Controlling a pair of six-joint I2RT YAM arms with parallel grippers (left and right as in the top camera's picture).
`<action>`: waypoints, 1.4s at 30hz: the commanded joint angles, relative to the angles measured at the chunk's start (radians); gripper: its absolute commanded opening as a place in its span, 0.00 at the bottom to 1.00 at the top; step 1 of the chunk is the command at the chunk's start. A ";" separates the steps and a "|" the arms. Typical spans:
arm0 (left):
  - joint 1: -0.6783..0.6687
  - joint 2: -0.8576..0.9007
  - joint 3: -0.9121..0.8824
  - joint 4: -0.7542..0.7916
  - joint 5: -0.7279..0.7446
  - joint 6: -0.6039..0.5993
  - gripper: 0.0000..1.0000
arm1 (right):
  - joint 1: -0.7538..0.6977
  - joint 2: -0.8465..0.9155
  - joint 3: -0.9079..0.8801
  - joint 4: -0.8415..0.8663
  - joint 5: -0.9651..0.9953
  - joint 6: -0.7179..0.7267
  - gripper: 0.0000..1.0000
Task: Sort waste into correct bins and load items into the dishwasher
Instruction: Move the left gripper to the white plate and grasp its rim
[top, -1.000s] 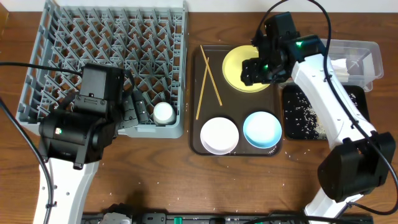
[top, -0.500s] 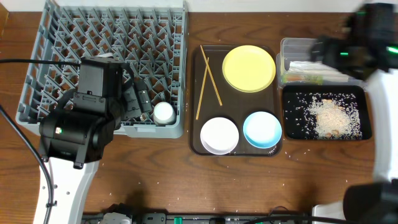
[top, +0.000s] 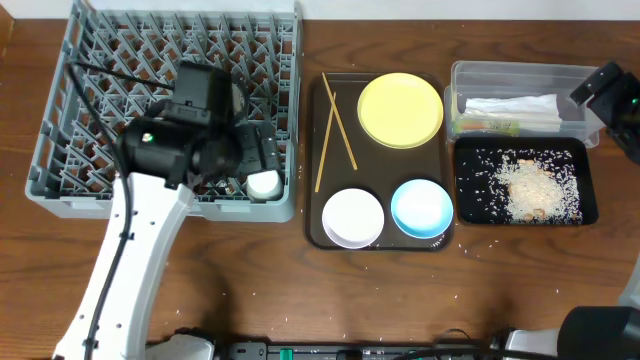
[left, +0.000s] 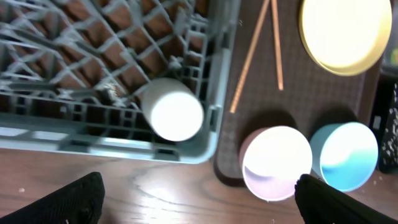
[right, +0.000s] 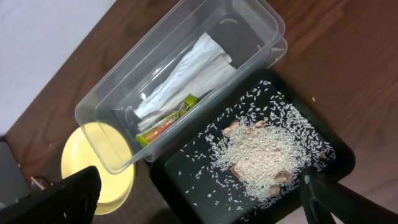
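The small white cup lies in the front right corner of the grey dish rack. My left gripper hovers open and empty well above the cup. The yellow plate, two chopsticks, white bowl and blue bowl sit on the brown tray. The clear tub holds the napkin and wrapper. The black tray holds rice. My right gripper is open and empty above the tub's right end.
The rack's front wall stands between the cup and the bare wooden table in front. The tub and black tray touch one behind the other, right of the brown tray. A few rice grains lie on the table front.
My right arm swung from over the yellow plate out to the far right. My left arm moved right over the rack to above the cup.
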 joint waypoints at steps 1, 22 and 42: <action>-0.059 0.044 -0.008 0.018 0.027 -0.018 0.99 | 0.000 0.003 0.001 -0.001 -0.001 0.018 0.99; -0.159 0.089 -0.010 0.042 0.027 -0.074 0.99 | -0.001 0.003 0.001 -0.001 -0.001 0.018 0.99; -0.306 0.224 -0.228 0.169 0.215 0.116 0.98 | -0.001 0.003 0.001 -0.001 -0.001 0.018 0.99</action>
